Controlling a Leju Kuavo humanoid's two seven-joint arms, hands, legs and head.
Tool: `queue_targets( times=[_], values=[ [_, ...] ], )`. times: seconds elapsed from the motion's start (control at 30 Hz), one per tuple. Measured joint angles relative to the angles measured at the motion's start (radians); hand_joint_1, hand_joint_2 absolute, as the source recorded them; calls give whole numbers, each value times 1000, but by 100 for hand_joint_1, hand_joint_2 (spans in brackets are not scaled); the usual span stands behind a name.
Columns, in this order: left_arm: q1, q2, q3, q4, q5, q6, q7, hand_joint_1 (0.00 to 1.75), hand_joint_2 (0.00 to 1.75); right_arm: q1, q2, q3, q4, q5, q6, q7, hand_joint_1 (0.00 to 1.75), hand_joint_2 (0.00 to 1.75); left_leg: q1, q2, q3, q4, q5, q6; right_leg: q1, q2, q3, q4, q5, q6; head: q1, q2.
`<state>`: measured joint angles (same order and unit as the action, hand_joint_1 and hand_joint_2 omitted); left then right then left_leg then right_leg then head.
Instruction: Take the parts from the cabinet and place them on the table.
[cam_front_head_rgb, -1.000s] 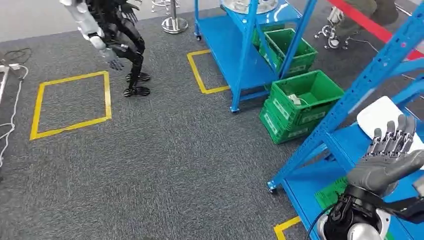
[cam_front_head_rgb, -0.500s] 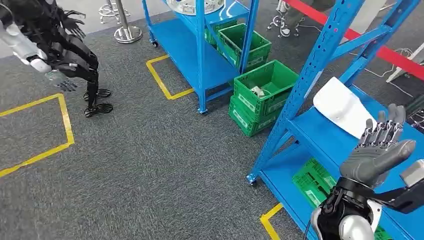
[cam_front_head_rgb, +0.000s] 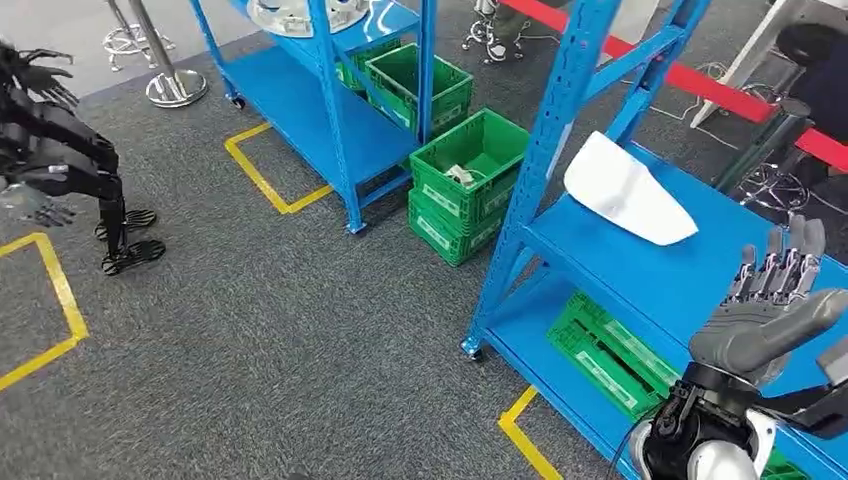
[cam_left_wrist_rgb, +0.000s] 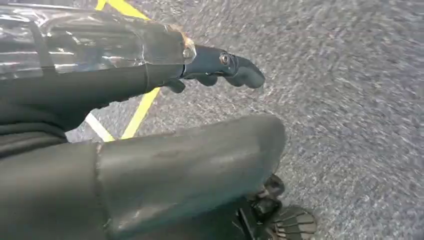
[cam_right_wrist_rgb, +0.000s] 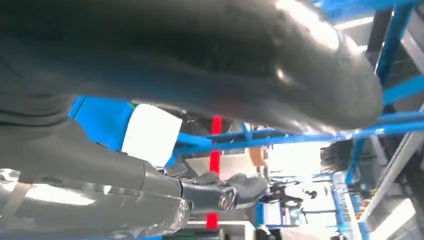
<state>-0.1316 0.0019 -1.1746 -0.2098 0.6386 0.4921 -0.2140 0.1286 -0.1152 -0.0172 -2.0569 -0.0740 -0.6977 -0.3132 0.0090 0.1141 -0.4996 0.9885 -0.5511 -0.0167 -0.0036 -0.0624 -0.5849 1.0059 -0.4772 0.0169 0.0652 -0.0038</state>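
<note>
Right hand (cam_front_head_rgb: 770, 320) raised at the lower right of the head view, fingers (cam_front_head_rgb: 785, 262) straight, side by side and pointing up, thumb across the front, nothing held. Its arm is cut by the frame edge. It hangs over the front part of the blue cabinet (cam_front_head_rgb: 640, 275) shelf, near but not touching the white part (cam_front_head_rgb: 628, 190). That part lies flat on the shelf just behind the front upright, one end overhanging the shelf edge toward the post. Right wrist view is blurred: thumb fills the top, white part (cam_right_wrist_rgb: 150, 134) visible between the thumb and the base of the fingers, apart from them.

Left hand (cam_left_wrist_rgb: 150, 125) in its wrist view: fingers (cam_left_wrist_rgb: 227, 67) extended, lightly curled at the tips, holding nothing, over grey carpet (cam_front_head_rgb: 280, 330) and yellow floor tape (cam_left_wrist_rgb: 137, 112). Motion blur there.

Lower cabinet shelf holds a flat green crate (cam_front_head_rgb: 605, 355), partly hidden by the hand. Stacked green bins (cam_front_head_rgb: 465, 185) sit on the floor between this cabinet and a second blue rack (cam_front_head_rgb: 320, 90); contents of the top bin too small to tell. Open carpet to the left. A black humanoid robot (cam_front_head_rgb: 60, 160) stands at the left edge, cut off.
</note>
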Motion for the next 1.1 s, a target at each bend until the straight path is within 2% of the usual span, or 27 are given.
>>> queue_targets(
  times=[0.07, 0.1, 0.13, 0.17, 0.23, 0.27, 0.3, 0.33, 0.37, 0.4, 0.43, 0.47, 0.53, 0.57, 0.6, 0.63, 0.67, 0.73, 0.77, 0.8, 0.83, 0.9, 0.93, 0.97, 1.0, 1.07, 1.1],
  values=[
    [-5, -3, -1, 0, -7, -2, 2, 0, 0, -7, -4, 2, 0, -3, 0, 1, 0, 0, 0, 18, 11, -5, -4, -10, 2, 19, 0, -3, -2, -13, -3, 0],
    [-12, -5, -1, 0, -9, -2, 3, 0, 0, -13, -7, 3, -1, -5, 0, 2, 0, 0, 6, -29, 11, 0, -17, -20, -7, 25, 9, -11, 3, -22, -1, 0],
    [-14, -7, -2, 0, -12, -2, 2, 0, 0, -21, -10, 3, -2, -5, 0, 2, 0, 0, 10, -100, -2, 36, -38, -19, -7, 33, 11, -11, 2, -26, -11, 0],
    [-15, -8, -3, 0, -13, -3, 2, 0, 0, -31, -10, 5, -2, -7, 0, 5, 0, 0, 9, -121, -40, 110, -74, -17, -6, 42, 11, -11, 1, -32, -17, 0],
    [-12, -8, -7, 0, -13, -4, 4, 0, 0, -35, -10, 10, 0, -9, 0, 8, 0, 0, 8, -124, -138, 281, -134, -18, -1, 66, 13, -11, -4, -39, -29, 0],
    [-10, -8, -9, 0, -14, -4, 4, 0, 0, -35, -10, 11, 1, -10, 0, 10, 0, 0, 8, -121, -173, 325, -134, -16, 2, 80, 14, -10, -4, -40, -32, 0],
    [-10, -8, -9, 0, -14, -4, 5, 0, 0, -37, -11, 11, 1, -10, 0, 12, 0, 0, 8, -119, -182, 317, -108, -14, 3, 94, 16, -9, -6, -42, -35, 0],
    [-11, -8, -9, 0, -16, -4, 5, 0, 0, -40, -11, 11, 0, -10, 0, 12, 0, 0, 8, -120, -172, 270, -62, -10, 4, 108, 20, -8, -8, -41, -37, 0],
    [-11, -8, -9, 0, -17, -4, 5, 0, 0, -41, -11, 11, 0, -10, 0, 13, 0, 0, 8, -128, -144, 194, -6, -6, 4, 122, 25, -8, -11, -40, -40, 0],
    [-11, -8, -9, 0, -18, -4, 6, 0, 0, -41, -11, 12, 0, -10, 0, 16, 0, 0, 8, -159, -108, 101, 49, -1, 4, 135, 31, -6, -15, -37, -42, 0],
    [-10, -8, -10, 0, -19, -5, 6, 0, 0, -40, -13, 12, 0, -10, 0, 17, 0, 0, 13, -229, -92, 56, 58, 6, -1, 142, 29, -4, -18, -34, -43, 0],
    [-8, -8, -9, 0, -19, -5, 7, 0, 0, -44, -16, 13, 0, -10, 0, 18, 0, 0, 18, -253, -80, 32, 54, 8, 0, 161, 21, 5, -22, -25, -40, 0],
    [-7, -8, -10, 1, -19, -6, 9, 0, 0, -43, -22, 16, 0, -11, 0, 21, 0, 0, 6, -227, -77, 31, 45, 11, -15, 191, 13, -2, -18, -9, -40, 0],
    [-6, -6, -10, 1, -19, -6, 10, 0, 0, -43, -25, 17, -1, -10, 0, 22, 0, 0, 6, -206, -72, 24, 45, 17, -15, 209, 13, -5, -14, -2, -43, 0],
    [-7, -8, -10, 0, -20, -6, 10, 0, 0, -43, -29, 18, -2, -10, 0, 22, 0, 0, 13, -185, -63, 10, 50, 24, -14, 199, 10, -2, -19, 1, -44, 0],
    [-7, -8, -10, 0, -20, -6, 10, 0, 0, -45, -32, 19, -3, -9, 0, 22, 0, 0, 13, -162, -52, 3, 48, 28, -7, 130, 1, 19, -33, 7, -32, 0],
    [-6, -11, -10, 0, -20, -6, 10, 0, 0, -52, -35, 21, -2, -10, 0, 22, 0, 0, 11, -140, -45, 0, 45, 33, -7, 93, -28, 78, -67, 13, -20, 0],
    [-2, -10, -10, 1, -21, -6, 11, 0, 0, -52, -35, 23, 0, -10, 0, 22, 0, 0, 8, -94, -39, 0, 36, 35, -10, 72, -109, 229, -129, 22, -14, 0],
    [-1, -10, -10, 1, -21, -6, 12, 0, 0, -49, -35, 23, 1, -10, 0, 25, 0, 0, 8, -73, -36, 1, 31, 34, -13, 68, -140, 283, -140, 26, -12, 0],
    [-1, -9, -11, 1, -21, -6, 14, 0, 0, -46, -36, 23, 2, -10, 0, 27, 0, 0, 8, -55, -32, 1, 27, 31, -15, 66, -146, 288, -127, 29, -10, 0],
    [-1, -9, -11, 1, -22, -9, 14, 0, 0, -44, -36, 24, 3, -10, 0, 29, 0, 0, 9, -39, -27, 1, 21, 28, -17, 62, -127, 248, -90, 30, -8, 0],
    [-3, -12, -14, 0, -24, -10, 16, 0, 0, -43, -41, 27, 2, -10, 0, 29, 0, 0, 10, -17, -11, 1, 11, 21, -18, 40, -42, 83, 3, 27, -2, 0],
    [-3, -13, -14, 0, -26, -10, 16, 0, 0, -44, -44, 29, 2, -10, 0, 29, 0, 0, 10, -8, -4, 0, 6, 15, -16, 8, -8, 13, 17, 23, 3, 0],
    [-4, -14, -14, 0, -26, -10, 17, 0, 0, -45, -45, 31, 3, -10, 0, 31, 0, 0, 2, -1, -7, 2, 1, 7, -2, -17, 8, -3, 0, 16, 6, 0],
    [-4, -14, -15, 0, -26, -9, 17, 0, 0, -45, -46, 33, 2, -10, 0, 33, 0, 0, 1, 3, -5, 0, 0, 2, -4, -12, 4, 0, -3, 5, 3, 0],
    [-5, -14, -16, 0, -26, -8, 17, 0, 0, -43, -49, 35, 2, -10, 0, 34, 0, 0, 0, 22, 7, -5, -3, -5, -1, 6, 0, -1, -6, -5, -3, 0],
    [-7, -16, -16, 0, -27, -8, 16, 0, 0, -45, -51, 36, 2, -9, 0, 35, 0, 0, 1, 27, 14, -7, -9, -12, -5, 17, 6, -6, -4, -13, -2, 0]
  ],
)
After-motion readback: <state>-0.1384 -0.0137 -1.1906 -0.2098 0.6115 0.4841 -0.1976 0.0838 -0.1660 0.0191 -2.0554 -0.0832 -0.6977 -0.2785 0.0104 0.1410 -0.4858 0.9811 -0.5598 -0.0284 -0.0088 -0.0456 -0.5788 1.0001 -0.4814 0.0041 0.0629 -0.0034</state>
